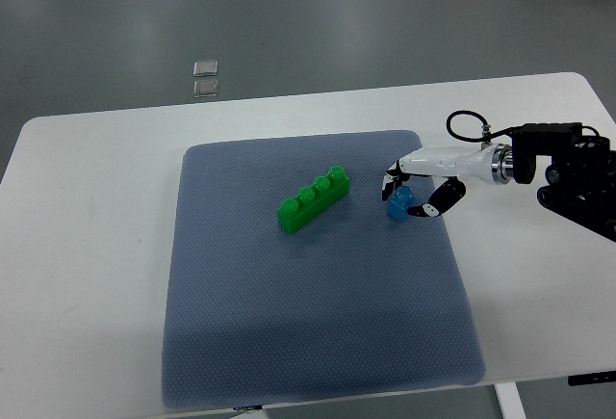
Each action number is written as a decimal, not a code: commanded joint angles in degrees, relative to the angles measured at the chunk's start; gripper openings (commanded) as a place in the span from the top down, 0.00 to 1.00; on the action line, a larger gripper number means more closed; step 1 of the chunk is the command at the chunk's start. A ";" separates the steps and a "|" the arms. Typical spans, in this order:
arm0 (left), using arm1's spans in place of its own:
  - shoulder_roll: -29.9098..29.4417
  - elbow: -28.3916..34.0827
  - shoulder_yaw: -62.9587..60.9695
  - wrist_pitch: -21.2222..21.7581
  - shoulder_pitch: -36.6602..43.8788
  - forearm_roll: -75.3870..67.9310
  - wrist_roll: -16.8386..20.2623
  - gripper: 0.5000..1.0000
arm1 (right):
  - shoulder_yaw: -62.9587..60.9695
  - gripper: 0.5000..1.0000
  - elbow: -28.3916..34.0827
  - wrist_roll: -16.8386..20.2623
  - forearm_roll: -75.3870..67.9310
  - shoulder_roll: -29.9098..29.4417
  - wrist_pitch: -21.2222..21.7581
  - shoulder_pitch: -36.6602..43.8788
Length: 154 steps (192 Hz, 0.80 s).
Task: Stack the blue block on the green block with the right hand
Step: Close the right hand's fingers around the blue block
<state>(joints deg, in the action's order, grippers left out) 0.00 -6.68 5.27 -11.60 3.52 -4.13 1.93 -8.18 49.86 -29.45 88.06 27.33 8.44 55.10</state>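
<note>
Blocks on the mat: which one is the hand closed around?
The blue block, the small one at the mat's right side, sits between the right hand's curled fingers. The long green block lies apart to its left, untouched.

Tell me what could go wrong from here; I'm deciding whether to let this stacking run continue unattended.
1. The right hand has its fingers curled around the small blue block, which is only partly covered; a shallow hold could let it slip on lifting.
2. The green block lies diagonally on the grey mat, so the blue block may land misaligned with the studs.
3. The green block is loose on the mat; pressing down could shove it.
</note>
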 commanded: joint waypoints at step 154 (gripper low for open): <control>0.00 0.00 0.00 0.00 0.00 0.00 0.00 0.00 | 0.01 0.84 -0.02 -0.43 0.36 0.27 0.00 0.01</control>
<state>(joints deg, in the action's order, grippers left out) 0.00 -6.68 5.27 -11.60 3.52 -4.13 1.93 -8.00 49.83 -29.80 88.42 27.60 8.44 55.10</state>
